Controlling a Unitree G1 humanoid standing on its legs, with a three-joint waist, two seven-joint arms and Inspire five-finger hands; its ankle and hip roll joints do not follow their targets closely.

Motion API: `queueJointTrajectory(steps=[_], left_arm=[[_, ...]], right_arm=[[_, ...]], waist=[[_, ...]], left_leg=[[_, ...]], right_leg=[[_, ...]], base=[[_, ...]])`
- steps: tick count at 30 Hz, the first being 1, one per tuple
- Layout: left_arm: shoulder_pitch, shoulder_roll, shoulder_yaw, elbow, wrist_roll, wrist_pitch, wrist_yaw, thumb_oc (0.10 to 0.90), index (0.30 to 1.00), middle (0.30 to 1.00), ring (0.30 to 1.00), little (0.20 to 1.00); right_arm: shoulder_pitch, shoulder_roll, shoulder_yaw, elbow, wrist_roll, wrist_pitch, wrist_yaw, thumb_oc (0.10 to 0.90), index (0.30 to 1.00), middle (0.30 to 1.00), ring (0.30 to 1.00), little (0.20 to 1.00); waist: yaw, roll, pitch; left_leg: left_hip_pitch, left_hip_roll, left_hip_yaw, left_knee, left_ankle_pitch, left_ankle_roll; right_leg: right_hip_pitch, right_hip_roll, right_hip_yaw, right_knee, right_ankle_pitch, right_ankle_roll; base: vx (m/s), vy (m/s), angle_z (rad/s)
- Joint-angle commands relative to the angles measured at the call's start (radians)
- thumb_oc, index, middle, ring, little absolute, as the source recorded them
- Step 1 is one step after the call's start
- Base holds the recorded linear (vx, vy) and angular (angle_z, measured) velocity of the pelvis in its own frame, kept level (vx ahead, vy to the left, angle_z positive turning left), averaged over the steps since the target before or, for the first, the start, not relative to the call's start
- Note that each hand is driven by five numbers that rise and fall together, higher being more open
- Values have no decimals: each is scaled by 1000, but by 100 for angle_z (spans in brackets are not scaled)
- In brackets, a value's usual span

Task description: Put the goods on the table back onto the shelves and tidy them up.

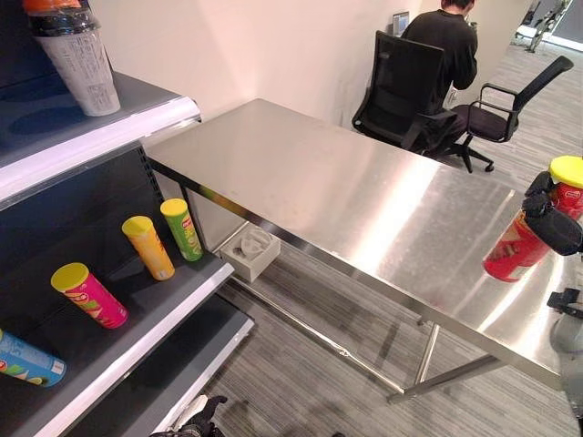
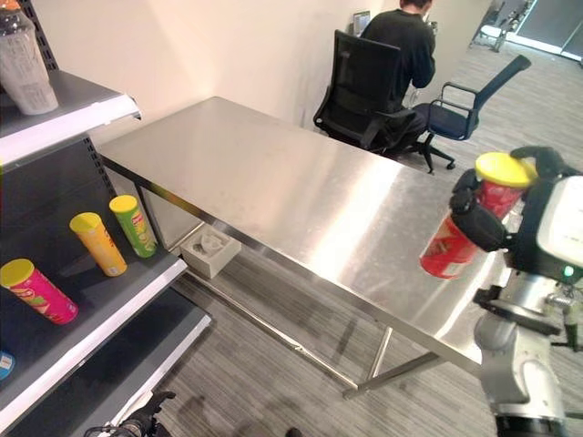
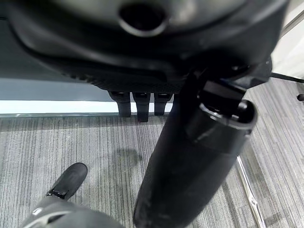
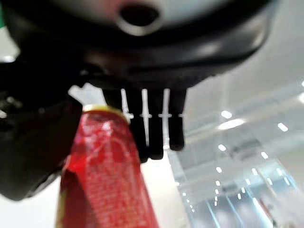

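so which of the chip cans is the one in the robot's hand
The red can with the yellow lid, gripped in the right hand above the steel table's right end. The pink, orange and green cans stand on the shelf at the left.

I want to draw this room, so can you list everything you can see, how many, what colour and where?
Red chip can with yellow lid: one, held tilted in the right hand, above the table's right end.
Yellow chip can: one, standing on the middle shelf.
Green chip can: one, beside the yellow one.
Pink chip can with yellow lid: one, nearer on that shelf.
Blue chip can: one, at the shelf's near end.
Clear drink bottle: one, on the top shelf.
Dark shelf unit with white edges: one, on the left.
Shiny steel table: one, in the middle.
White plastic holder: one, on the floor under the table.
Black office chairs: two, behind the table.
Seated person in black: one, back turned.
Right hand: dark, fingers curled round the red can.
Left hand: dark, low by the floor.
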Motion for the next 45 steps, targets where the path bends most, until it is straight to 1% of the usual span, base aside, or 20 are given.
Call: queueJointTrajectory(steps=[1, 5, 10, 16, 20, 22, 23, 25, 27, 28, 29, 30, 32, 34, 35, 38, 39, 42, 43, 45], left_arm=[[-72, 29, -34, -36, 7, -28, 44, 800, 900, 900, 900, 900], [-66, 34, -28, -57, -2, -27, 45, 800, 900, 900, 900, 900], [-62, 35, -24, -65, -18, -24, 45, 800, 900, 900, 900, 900], [-62, 44, -12, -79, -24, -27, 49, 800, 900, 900, 900, 900], [-82, 58, -11, -117, -37, -36, 71, 800, 900, 900, 900, 900], [-98, 70, -16, -138, -35, -41, 82, 800, 900, 900, 900, 900], [-112, 77, -24, -137, -30, -44, 90, 800, 900, 900, 900, 900], [-122, 83, -27, -148, -35, -55, 95, 800, 900, 900, 900, 900], [-117, 88, -25, -145, -36, -61, 88, 800, 900, 900, 900, 900], [-116, 88, -28, -145, -36, -61, 88, 800, 900, 900, 900, 900], [-101, 93, -34, -147, -17, -65, 86, 800, 900, 900, 900, 900], [-95, 97, -41, -150, -4, -67, 86, 800, 900, 900, 900, 900], [-93, 113, -62, -167, 28, -74, 76, 800, 900, 900, 900, 900], [-100, 128, -86, -200, 48, -78, 83, 800, 900, 900, 900, 900], [-101, 134, -99, -216, 63, -81, 82, 800, 900, 900, 900, 900], [-103, 129, -91, -217, 60, -74, 94, 800, 900, 900, 900, 900], [-101, 125, -83, -209, 61, -75, 104, 800, 900, 900, 900, 900], [-103, 116, -88, -198, 94, -84, 115, 800, 900, 900, 900, 900], [-107, 113, -94, -192, 108, -86, 117, 800, 900, 900, 900, 900], [-109, 109, -102, -190, 118, -85, 120, 800, 900, 900, 900, 900]], right_arm=[[-138, -45, -166, -137, 103, -108, -63, 400, 300, 300, 300, 300], [-162, 49, -150, -212, 239, -201, -16, 400, 300, 300, 300, 300], [-193, 98, -121, -271, 383, -291, 61, 400, 300, 300, 300, 300], [-202, 136, -54, -349, 468, -338, 160, 400, 300, 300, 300, 300], [-212, 152, 35, -398, 475, -340, 217, 400, 300, 300, 300, 300], [-215, 155, 50, -403, 457, -331, 223, 400, 300, 300, 300, 300], [-208, 156, 46, -402, 442, -328, 214, 400, 300, 300, 300, 300], [-171, 160, 31, -411, 435, -329, 214, 400, 300, 300, 300, 300], [-132, 162, 10, -425, 417, -325, 221, 400, 300, 300, 300, 300], [-128, 164, 8, -428, 416, -324, 222, 400, 300, 300, 300, 300], [-90, 169, -14, -437, 384, -331, 213, 400, 300, 300, 300, 300], [-62, 173, -31, -441, 376, -336, 211, 400, 300, 300, 300, 300], [-26, 179, -54, -460, 347, -347, 202, 400, 300, 300, 300, 300], [-15, 168, -67, -466, 307, -348, 170, 400, 300, 300, 300, 300], [-7, 165, -77, -472, 291, -348, 157, 400, 300, 300, 300, 300], [21, 169, -82, -492, 254, -344, 132, 400, 300, 300, 300, 300], [39, 169, -78, -499, 236, -345, 126, 400, 300, 300, 300, 300], [78, 169, -85, -515, 202, -353, 119, 400, 300, 300, 300, 300], [101, 170, -80, -522, 198, -364, 122, 400, 300, 300, 300, 300], [118, 164, -71, -525, 199, -368, 129, 400, 300, 300, 300, 300]], waist=[[32, -17, -31], [30, -10, -27], [28, -4, -24], [26, -6, -15], [18, 1, 36], [2, 1, 64], [-10, 0, 74], [-18, -2, 70], [-7, -11, 60], [-7, -12, 59], [23, -22, 47], [22, -34, 45], [18, -47, 46], [9, -50, 57], [-7, -51, 63], [-52, -49, 59], [-61, -53, 61], [-88, -69, 64], [-110, -72, 61], [-134, -70, 57]], left_leg=[[28, -108, -14, 6, -122, 124], [31, -117, -11, 6, -125, 129], [29, -126, -9, 6, -127, 134], [24, -138, 4, 6, -129, 143], [8, -155, 13, 6, -122, 168], [1, -162, -8, 6, -110, 175], [-7, -165, -36, 6, -105, 174], [-32, -167, -100, 8, -91, 172], [-57, -160, -144, 13, -79, 175], [-57, -161, -146, 14, -79, 175], [-95, -137, -176, 17, -61, 169], [-126, -125, -205, 23, -43, 158], [-190, -102, -262, 25, 3, 121], [-269, -100, -301, 43, 35, 106], [-300, -96, -276, 54, 38, 111], [-321, -75, -125, 114, 6, 141], [-305, -74, -91, 149, -29, 142], [-266, -55, -38, 237, -100, 141], [-237, -23, -21, 295, -143, 145], [-204, 18, -27, 339, -175, 142]], right_leg=[[-5, -21, 10, 82, -131, 34], [-7, -28, 8, 85, -127, 37], [-12, -35, 11, 79, -119, 42], [-32, -42, 30, 77, -103, 51], [-137, -59, 71, 222, -93, 67], [-194, -48, 145, 331, -76, 79], [-206, -26, 210, 362, -82, 82], [-185, 22, 347, 344, -115, 77], [-147, 43, 421, 302, -169, 55], [-144, 41, 419, 299, -169, 54], [-99, 41, 389, 254, -234, 32], [-71, 52, 379, 231, -255, 23], [-58, 96, 359, 210, -261, 7], [-69, 128, 314, 217, -264, -8], [-79, 137, 291, 223, -265, -11], [-107, 133, 219, 231, -237, -9], [-106, 120, 203, 224, -226, -6], [-114, 88, 160, 190, -188, -4], [-116, 75, 141, 173, -177, -6], [-122, 58, 130, 170, -170, -8]], base=[[0, 0, 0], [-14, 38, 5], [-12, 43, 3], [-36, 40, -5], [-152, 56, -22], [-168, 5, -9], [-152, -68, 29], [-103, -122, 62], [-71, -148, 122], [-75, -273, 108], [-98, -324, 72], [-154, -444, 51], [-156, -322, 94], [-229, -223, 93], [-276, -121, 95], [-229, 16, 122], [-168, 62, 72], [-142, 46, 39], [-85, 75, 75], [-11, 150, 55]])
